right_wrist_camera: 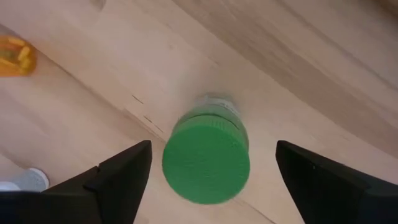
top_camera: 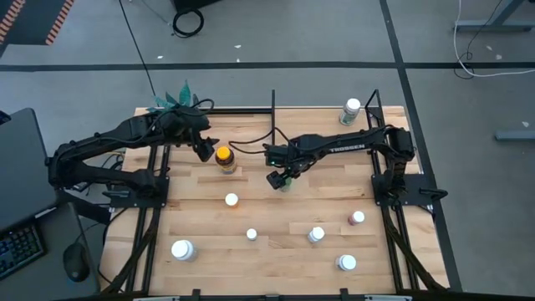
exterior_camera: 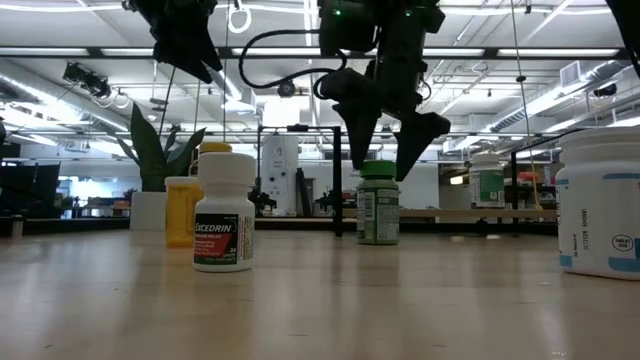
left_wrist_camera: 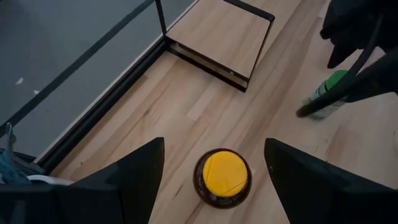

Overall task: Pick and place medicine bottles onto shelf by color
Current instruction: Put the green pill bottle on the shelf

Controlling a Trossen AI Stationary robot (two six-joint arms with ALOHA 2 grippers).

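Note:
An amber bottle with a yellow cap (top_camera: pixel 224 156) stands upright on the table; it also shows in the left wrist view (left_wrist_camera: pixel 222 177). My left gripper (top_camera: pixel 205 149) is open and hangs above it, one finger to either side of it in the left wrist view (left_wrist_camera: pixel 214 146), touching nothing. A green-capped bottle (exterior_camera: pixel 378 205) stands upright mid-table. My right gripper (exterior_camera: pixel 385 150) is open just over it, its fingertips on either side of the cap (right_wrist_camera: pixel 206 163) and apart from it. The shelf (left_wrist_camera: pixel 217 37) stands at the far edge with one white bottle (top_camera: pixel 351 109) on it.
Several white bottles stand on the near half of the table, among them one (top_camera: pixel 231 199) near the middle and one (top_camera: pixel 182 249) at the near left. A pinkish bottle (top_camera: pixel 357 218) stands at the right. A potted teal plant (top_camera: pixel 175 100) stands at the far left corner.

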